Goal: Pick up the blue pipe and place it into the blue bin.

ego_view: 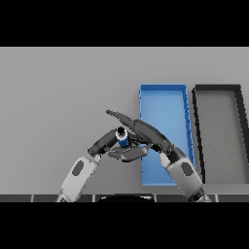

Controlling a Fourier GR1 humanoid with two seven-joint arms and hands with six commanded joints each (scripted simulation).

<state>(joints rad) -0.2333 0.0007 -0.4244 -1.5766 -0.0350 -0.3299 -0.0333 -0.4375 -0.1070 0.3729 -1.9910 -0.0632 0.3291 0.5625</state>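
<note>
The blue pipe (123,139) is held upright in my left hand above the grey table just left of the blue bin (168,104), its pale ring-shaped end facing up. My right hand (146,132) comes in from the lower right and is round the pipe. Its straight fingers (119,116) reach past the pipe on the far side and its thumb (127,153) lies on the near side. The hand is open, with a gap still showing around the pipe. My left hand (103,142) is just left of the pipe, its fingers closed round it.
A dark grey bin (220,92) stands right of the blue bin, side by side with it. My right forearm (182,170) lies across the blue bin's near end. Bare table stretches to the left and far side.
</note>
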